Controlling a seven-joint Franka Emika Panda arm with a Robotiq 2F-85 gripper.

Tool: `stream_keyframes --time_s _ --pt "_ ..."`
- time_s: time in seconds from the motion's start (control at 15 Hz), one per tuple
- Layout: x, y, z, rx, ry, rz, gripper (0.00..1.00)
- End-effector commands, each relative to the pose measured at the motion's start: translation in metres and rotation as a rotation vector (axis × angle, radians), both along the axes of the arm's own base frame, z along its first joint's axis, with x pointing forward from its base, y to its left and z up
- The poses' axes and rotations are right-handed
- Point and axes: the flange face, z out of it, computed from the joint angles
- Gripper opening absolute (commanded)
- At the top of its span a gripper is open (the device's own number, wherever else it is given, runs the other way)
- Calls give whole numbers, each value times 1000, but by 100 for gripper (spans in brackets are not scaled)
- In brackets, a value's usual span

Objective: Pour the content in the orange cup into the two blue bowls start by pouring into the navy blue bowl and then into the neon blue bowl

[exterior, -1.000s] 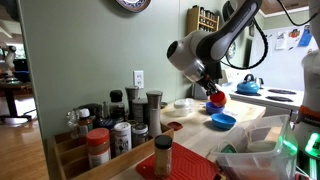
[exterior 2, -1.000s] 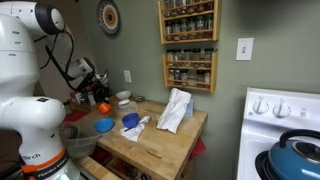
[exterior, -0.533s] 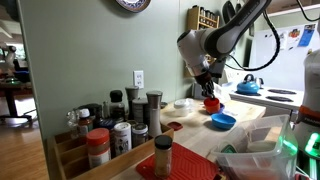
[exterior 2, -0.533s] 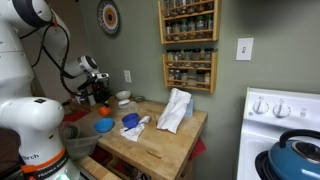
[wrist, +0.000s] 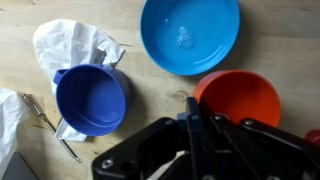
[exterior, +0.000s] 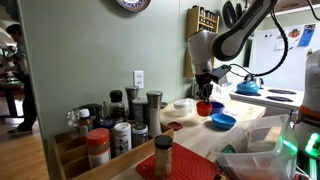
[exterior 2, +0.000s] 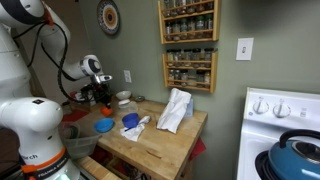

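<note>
While the gripper [wrist: 192, 118] sits with fingers nearly together at the 9 o'clock rim of the orange cup [wrist: 240, 100], a firm pinch cannot be confirmed. Once it is secure, the operator should lower the cup upright to the table and let go of it.

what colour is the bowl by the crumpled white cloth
The navy blue bowl is dark purplish blue, clearest in the wrist view.
</note>
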Motion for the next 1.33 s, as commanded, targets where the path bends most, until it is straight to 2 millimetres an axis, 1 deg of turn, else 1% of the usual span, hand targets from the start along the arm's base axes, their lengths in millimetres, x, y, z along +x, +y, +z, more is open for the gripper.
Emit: stream_keyframes --time_s 0.0,0.2,0.4,0.53,0.6,0.8,0.87,0.93,1.07,1.27 --pt "-5 -4 -9 117 -38 -49 1" --pt "-2 0 -19 209 -34 -76 1" --pt "1 3 -28 247 -15 -96 1" --pt "1 3 -36 260 1 -111 1" --pt "2 5 -39 262 12 -114 3" --pt "4 7 -46 261 27 -127 2" --pt "5 7 -47 258 32 -128 29" --pt "6 7 -47 258 35 -127 29" --pt "7 8 -45 263 29 -125 43" --pt "5 12 -27 254 2 -92 65"
